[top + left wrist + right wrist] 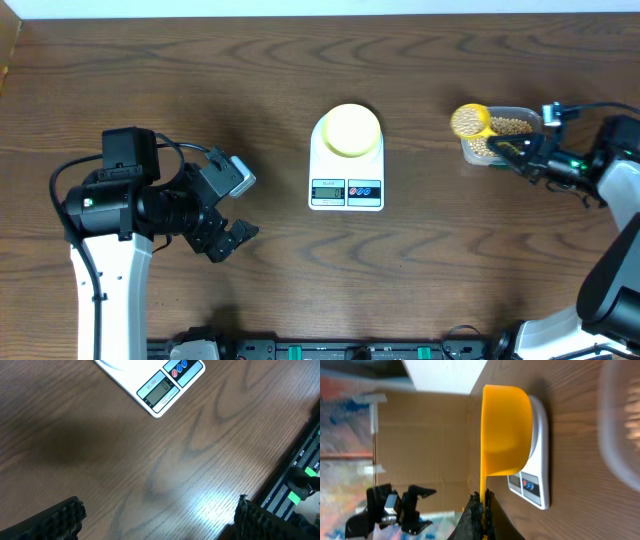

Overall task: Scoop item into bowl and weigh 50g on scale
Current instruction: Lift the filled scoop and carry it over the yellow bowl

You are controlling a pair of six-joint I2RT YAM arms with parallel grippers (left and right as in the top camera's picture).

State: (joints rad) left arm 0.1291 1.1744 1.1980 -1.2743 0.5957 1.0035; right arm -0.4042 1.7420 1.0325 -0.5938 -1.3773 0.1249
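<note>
The white scale sits mid-table with the pale yellow-cream bowl on its upper part; its display end also shows in the left wrist view and it appears in the right wrist view. My right gripper is shut on the handle of a bright yellow scoop, full of beige beans, held above the left end of the clear tub of beans. In the right wrist view the scoop stands above my closed fingers. My left gripper is open and empty, raised at the left.
The left arm's base stands at the left of the table. Black equipment with green tape marks runs along the front edge. Cardboard stands beyond the table's left side.
</note>
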